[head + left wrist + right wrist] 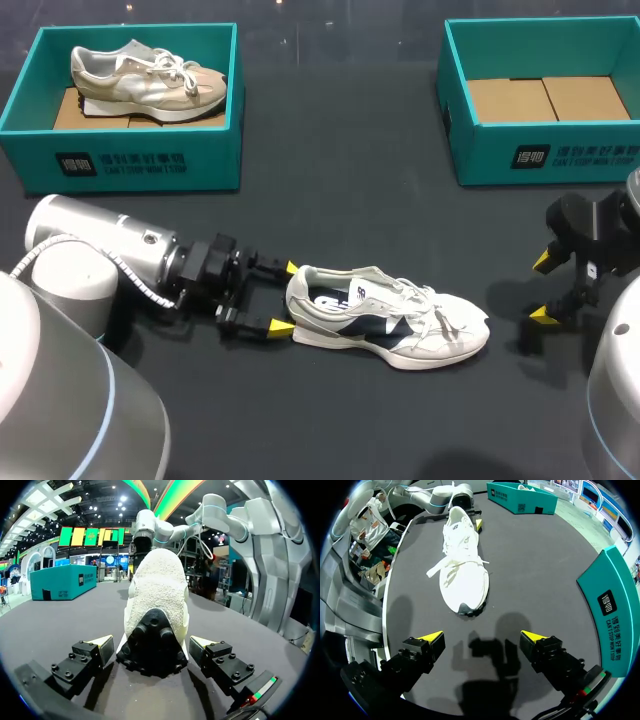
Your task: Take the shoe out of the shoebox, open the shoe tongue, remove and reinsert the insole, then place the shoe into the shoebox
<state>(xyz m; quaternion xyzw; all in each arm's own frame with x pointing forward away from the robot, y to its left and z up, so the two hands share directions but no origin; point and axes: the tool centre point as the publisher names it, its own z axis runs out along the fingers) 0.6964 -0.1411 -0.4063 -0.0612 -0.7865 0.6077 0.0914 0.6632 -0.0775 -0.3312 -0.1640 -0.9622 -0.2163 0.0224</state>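
Left end effector (pixel 285 297) (spread) flanks shoe (pixel 390 322) heel.

My left arm (pixel 100 255) is a chunky silver-white tube with a coiled white cable (pixel 135 280) running down it. Both sets of jaws are black blocks, yellow-tipped, dotted with round screws (pixel 73 656), plus a small red-green marking (pixel 262 690).

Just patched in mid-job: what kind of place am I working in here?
Likely a shoe-handling demo station: a dark table, a teal shoebox holding a beige shoe, a second teal shoebox, and a white shoe at the left gripper.
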